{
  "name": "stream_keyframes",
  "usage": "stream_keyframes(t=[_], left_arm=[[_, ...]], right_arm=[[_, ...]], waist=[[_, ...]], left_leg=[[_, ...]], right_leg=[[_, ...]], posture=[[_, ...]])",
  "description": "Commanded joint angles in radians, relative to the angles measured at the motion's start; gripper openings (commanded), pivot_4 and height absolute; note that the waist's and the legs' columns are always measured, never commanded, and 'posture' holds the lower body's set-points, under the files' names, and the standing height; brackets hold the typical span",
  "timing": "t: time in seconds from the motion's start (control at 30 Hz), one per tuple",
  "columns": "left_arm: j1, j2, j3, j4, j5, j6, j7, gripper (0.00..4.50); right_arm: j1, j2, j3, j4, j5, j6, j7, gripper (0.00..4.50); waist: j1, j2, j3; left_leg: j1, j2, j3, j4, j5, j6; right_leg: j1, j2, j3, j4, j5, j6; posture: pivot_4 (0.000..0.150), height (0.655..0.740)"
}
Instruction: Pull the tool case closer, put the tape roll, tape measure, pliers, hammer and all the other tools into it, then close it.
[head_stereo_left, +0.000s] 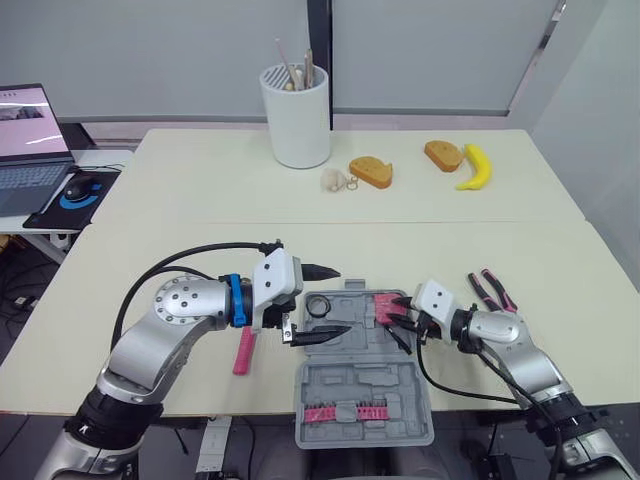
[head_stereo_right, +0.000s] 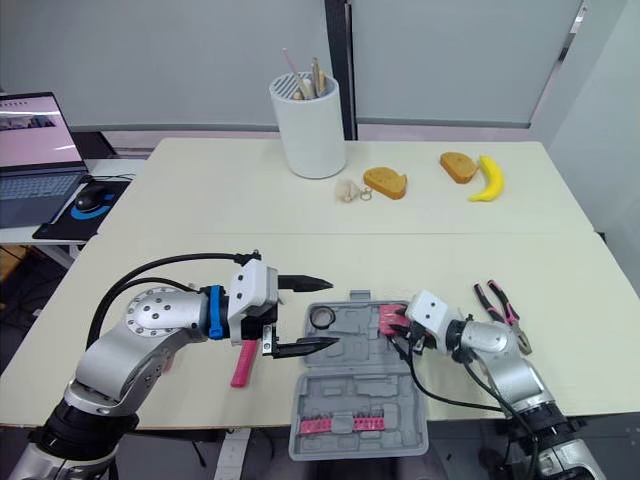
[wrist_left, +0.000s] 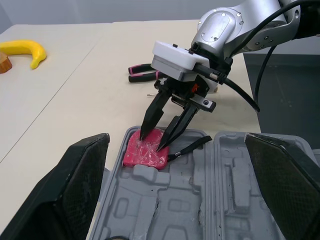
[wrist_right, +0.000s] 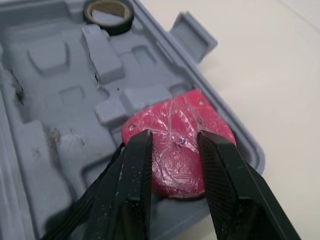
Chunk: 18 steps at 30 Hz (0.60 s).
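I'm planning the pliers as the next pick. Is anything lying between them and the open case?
Yes, a thin metal-shafted tool. The pliers lie on the table right of the tool case; the right gripper, its tips on the red tape measure, also sits between.

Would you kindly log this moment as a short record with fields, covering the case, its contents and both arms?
tool case: open, at near edge of table
tape roll: in the case
tape measure: in the case
pliers: on the table, outside the case
left tool: open, empty, above the case
right tool: fingers parted, tips on tape measure
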<state>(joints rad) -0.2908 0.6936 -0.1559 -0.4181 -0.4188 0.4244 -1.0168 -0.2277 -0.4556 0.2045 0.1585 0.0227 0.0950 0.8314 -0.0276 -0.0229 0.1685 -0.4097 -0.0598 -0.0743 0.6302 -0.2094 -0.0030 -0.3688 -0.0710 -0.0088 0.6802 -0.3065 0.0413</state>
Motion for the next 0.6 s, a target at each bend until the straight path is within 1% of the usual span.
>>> stream_keyframes(t=[0.03,0.1,0.23,0.43,0.5,0.57,0.6], left_arm=[[-0.007,-0.004,-0.008,-0.019,0.005,-0.008,-0.002,4.50],[-0.002,-0.002,-0.007,-0.027,0.004,-0.004,0.000,4.50],[0.010,0.002,-0.005,-0.035,0.004,-0.004,0.002,4.50],[0.018,0.002,0.005,-0.029,0.001,-0.009,0.002,4.50],[0.024,0.004,0.014,-0.021,0.001,-0.013,0.002,4.50],[0.032,0.004,0.046,-0.010,-0.022,0.003,0.011,4.50],[0.036,0.003,0.072,-0.005,-0.045,0.020,0.020,4.50]], right_arm=[[0.019,0.027,-0.009,0.086,0.020,0.069,-0.017,1.50],[0.026,0.025,0.000,0.099,0.010,0.064,-0.014,1.50],[0.031,0.028,0.004,0.102,0.009,0.049,-0.018,1.50],[0.009,0.020,0.014,0.058,0.014,0.003,0.011,1.50],[0.009,0.018,-0.001,0.035,0.033,-0.014,0.019,1.50],[0.005,0.005,-0.035,-0.034,0.085,0.010,0.039,1.50],[0.004,-0.007,-0.056,-0.080,0.115,0.030,0.056,1.68]], waist=[[-0.002,0.000,-0.001],[-0.002,0.000,-0.001],[-0.001,-0.001,-0.001],[-0.001,-0.001,-0.001],[-0.001,-0.001,-0.001],[-0.001,0.000,-0.001],[-0.001,0.000,0.000]], left_leg=[[0.002,0.000,0.000,0.000,0.000,0.000],[0.004,0.001,0.000,-0.001,0.000,0.000],[0.012,0.001,0.000,-0.002,-0.002,-0.002],[0.012,0.001,0.000,-0.002,-0.002,-0.002],[0.012,0.001,0.000,-0.002,-0.002,-0.002],[0.011,0.001,0.000,-0.002,-0.002,-0.002],[0.011,0.001,0.000,-0.002,-0.002,-0.002]], right_leg=[[0.001,0.000,0.000,0.000,0.000,0.000],[0.003,0.000,0.001,0.000,0.000,0.000],[0.012,0.000,0.000,-0.002,-0.001,-0.001],[0.012,0.000,0.000,-0.002,-0.001,-0.001],[0.012,0.000,0.000,-0.002,-0.001,-0.001],[0.011,0.000,0.000,-0.002,-0.001,-0.001],[0.011,0.000,0.000,-0.002,-0.001,-0.001]], posture=[[0.150,0.7400],[0.150,0.7400],[0.150,0.7400],[0.150,0.7400],[0.150,0.7400],[0.150,0.7400],[0.150,0.7400]])
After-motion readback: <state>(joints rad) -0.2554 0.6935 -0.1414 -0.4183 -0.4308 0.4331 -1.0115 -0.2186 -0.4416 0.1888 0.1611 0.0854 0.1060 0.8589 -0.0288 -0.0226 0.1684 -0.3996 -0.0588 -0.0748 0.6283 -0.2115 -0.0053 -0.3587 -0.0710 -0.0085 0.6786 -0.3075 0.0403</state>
